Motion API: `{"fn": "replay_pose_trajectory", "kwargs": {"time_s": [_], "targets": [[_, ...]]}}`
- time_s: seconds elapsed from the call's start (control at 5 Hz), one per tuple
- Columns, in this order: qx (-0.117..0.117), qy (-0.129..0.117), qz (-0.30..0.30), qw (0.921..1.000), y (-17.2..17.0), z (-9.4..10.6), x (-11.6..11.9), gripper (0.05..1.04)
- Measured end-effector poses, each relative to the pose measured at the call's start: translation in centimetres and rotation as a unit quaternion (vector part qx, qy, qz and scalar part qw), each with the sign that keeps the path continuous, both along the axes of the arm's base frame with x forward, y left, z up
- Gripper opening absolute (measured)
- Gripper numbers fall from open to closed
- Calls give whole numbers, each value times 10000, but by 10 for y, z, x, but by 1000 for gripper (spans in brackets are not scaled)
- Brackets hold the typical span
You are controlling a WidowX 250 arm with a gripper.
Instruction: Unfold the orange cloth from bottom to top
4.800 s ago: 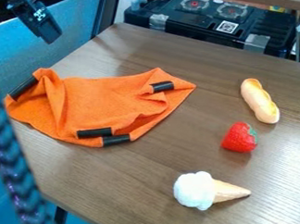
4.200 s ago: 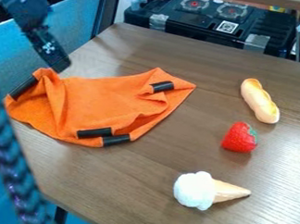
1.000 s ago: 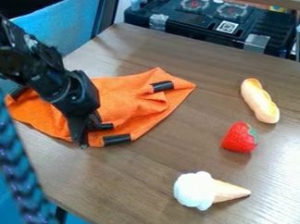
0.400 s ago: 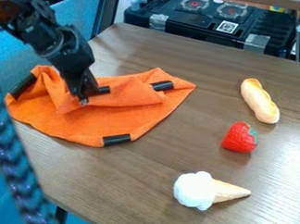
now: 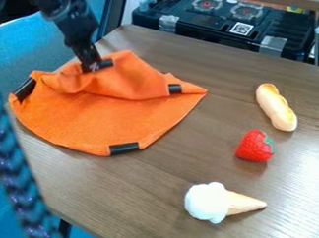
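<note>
The gripper is at the upper left of the table, shut on the orange cloth by a corner with a black band. That corner is lifted at the cloth's far side, and a fold hangs from it across the upper part. The near part lies spread on the table, with a black band at its bottom corner. Two more banded corners are at the cloth's left and right.
On the right of the table lie a toy bread, a strawberry and an ice cream cone. A black toy stove stands beyond the far edge. A braided cord hangs at the left.
The gripper has come down to a folded-over corner of the cloth, closed on it and drawn it toward the far side. More of the cloth's near part is uncovered, and the right corner has shifted slightly.
</note>
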State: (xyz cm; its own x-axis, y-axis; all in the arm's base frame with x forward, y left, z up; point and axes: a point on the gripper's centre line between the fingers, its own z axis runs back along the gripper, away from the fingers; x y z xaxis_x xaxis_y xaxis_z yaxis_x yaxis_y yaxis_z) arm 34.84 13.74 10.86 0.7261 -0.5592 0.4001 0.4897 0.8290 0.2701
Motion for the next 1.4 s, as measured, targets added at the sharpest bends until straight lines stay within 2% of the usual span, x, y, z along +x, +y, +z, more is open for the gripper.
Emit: {"fn": "replay_pose_trajectory", "kwargs": {"time_s": [0.2,0.4,0.6,0.8,1.0,1.2,1.4], "targets": [[-174,-3,411,9990,20,17,27,50],[-330,157,832,9959,38,17,55,50],[-373,296,1132,9924,55,10,76,50],[-327,445,1311,9898,63,0,89,50],[-308,485,1302,9898,61,-8,95,50],[-360,215,1147,9925,58,-11,103,50],[-339,147,990,9944,59,-9,104,50]]}}
